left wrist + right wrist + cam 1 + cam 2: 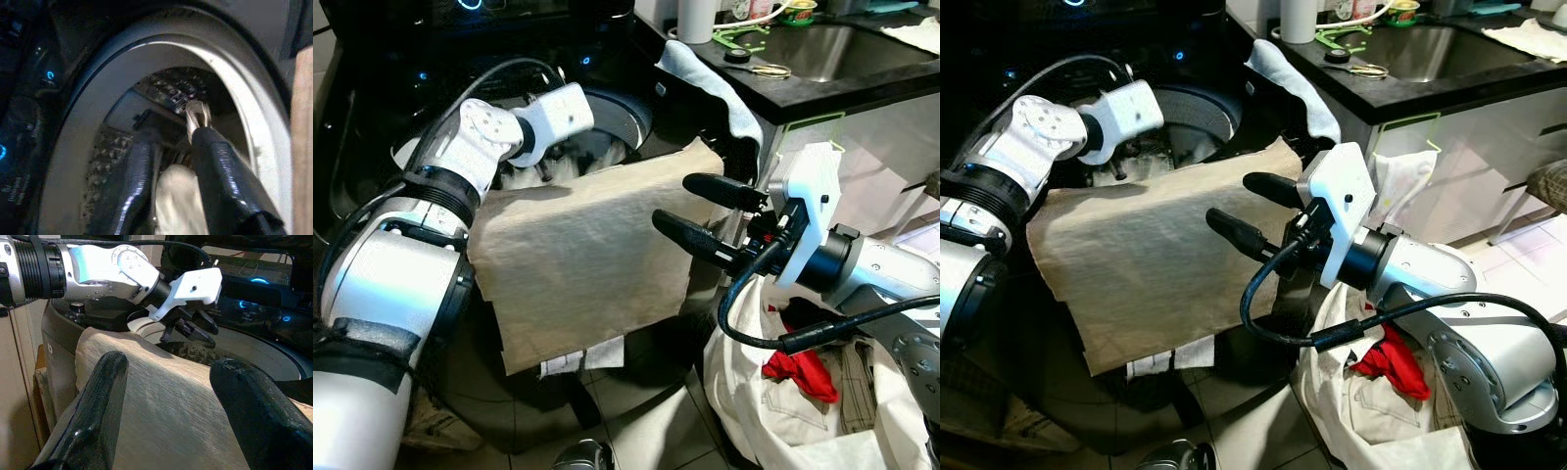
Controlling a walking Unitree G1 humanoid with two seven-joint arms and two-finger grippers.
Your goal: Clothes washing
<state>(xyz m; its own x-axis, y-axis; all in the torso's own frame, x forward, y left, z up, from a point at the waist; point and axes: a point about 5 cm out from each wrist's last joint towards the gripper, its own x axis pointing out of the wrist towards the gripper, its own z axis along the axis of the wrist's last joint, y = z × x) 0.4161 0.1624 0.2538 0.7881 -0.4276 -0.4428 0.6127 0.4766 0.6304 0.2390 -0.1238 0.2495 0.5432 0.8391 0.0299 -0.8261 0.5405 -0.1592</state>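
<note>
A large beige cloth (582,264) hangs flat over the front rim of the dark washer (626,113) and clear of my left forearm. My left gripper (188,330) points down into the drum (166,93) just behind the cloth's top edge. Its fingers (222,181) stand apart, with a pale bit of fabric (176,200) low between them. My right gripper (674,201) is open in front of the cloth's upper right part, its fingers (105,387) close to the fabric but not gripping it.
A white laundry bag (754,392) with a red garment (800,372) stands at my right. A dark counter with a sink (832,49) runs along the right, and a light blue towel (715,83) hangs over its edge. Tiled floor (636,411) lies below.
</note>
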